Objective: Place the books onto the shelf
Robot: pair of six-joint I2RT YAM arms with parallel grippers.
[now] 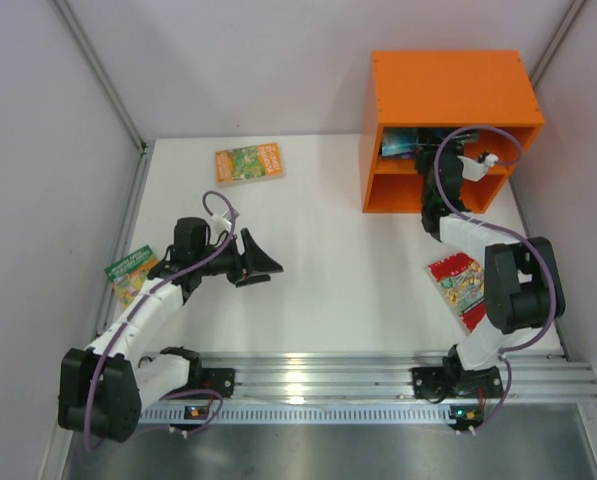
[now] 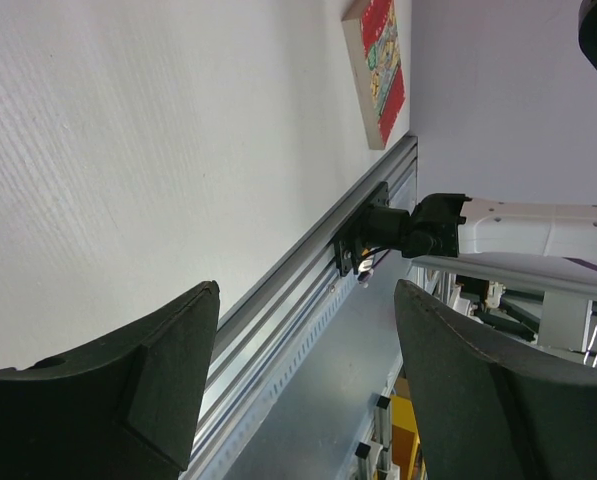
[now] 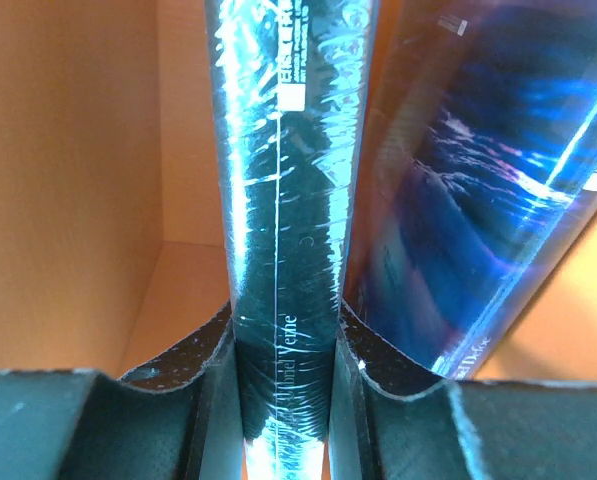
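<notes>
Inside the shelf (image 3: 78, 150), dark blue book (image 3: 478, 200) leans beside teal book (image 3: 283, 200).

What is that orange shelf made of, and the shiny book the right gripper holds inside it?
The shelf looks like painted board, perhaps wood: flat matte orange panels with a row of small screw-like dots along one edge. The book in the right gripper looks like paper under glossy film or plastic wrap: bright streaky reflections and fine wrinkles.

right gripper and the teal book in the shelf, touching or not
Touching. Right wrist view: the right gripper clamps the teal book, fingers pressed on both faces, no gap.
</notes>
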